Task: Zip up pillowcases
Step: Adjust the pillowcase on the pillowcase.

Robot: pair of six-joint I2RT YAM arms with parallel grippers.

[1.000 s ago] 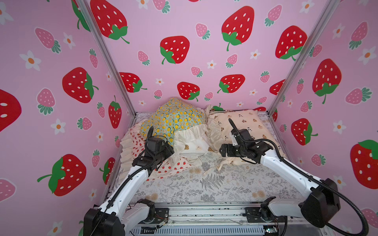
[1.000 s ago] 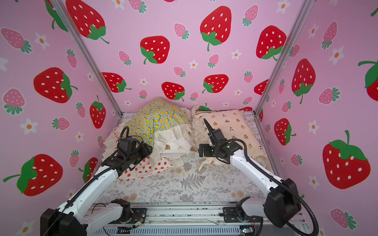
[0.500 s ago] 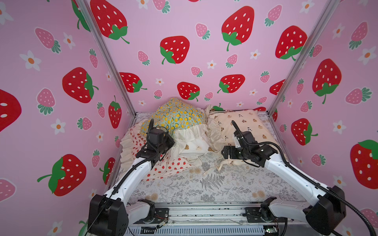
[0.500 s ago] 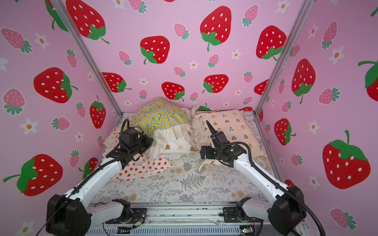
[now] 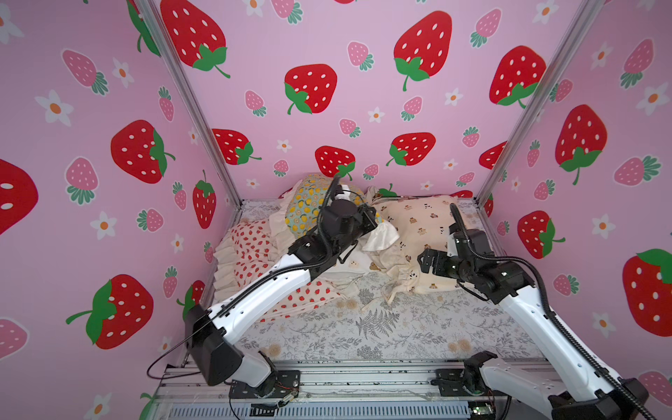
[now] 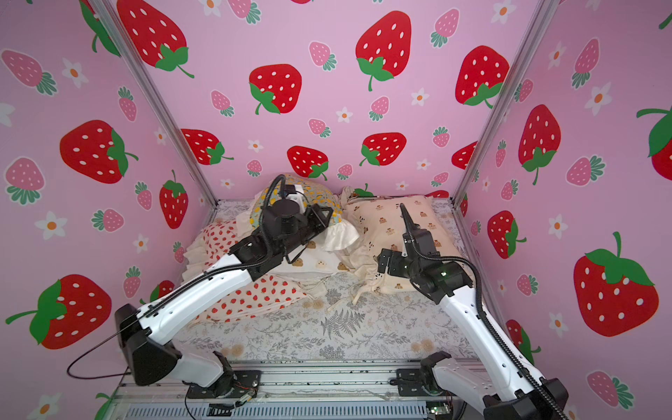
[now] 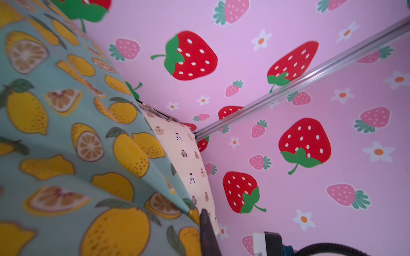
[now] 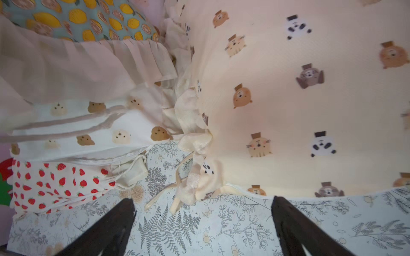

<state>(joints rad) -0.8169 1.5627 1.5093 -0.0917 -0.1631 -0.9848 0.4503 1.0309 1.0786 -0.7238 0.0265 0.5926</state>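
Lemon pillowcase (image 7: 66, 133) is pinched in the left claw (image 7: 205, 223), maybe to lift it (zipper hidden). Right claw (image 8: 202, 210) hangs spread wide by the bear pillowcase (image 8: 288, 88), ready to help.

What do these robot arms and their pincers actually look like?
The left arm and right arm are white shells with black joints, each trailing a black ribbed cable. The left gripper and right gripper are black with tapered fingers.
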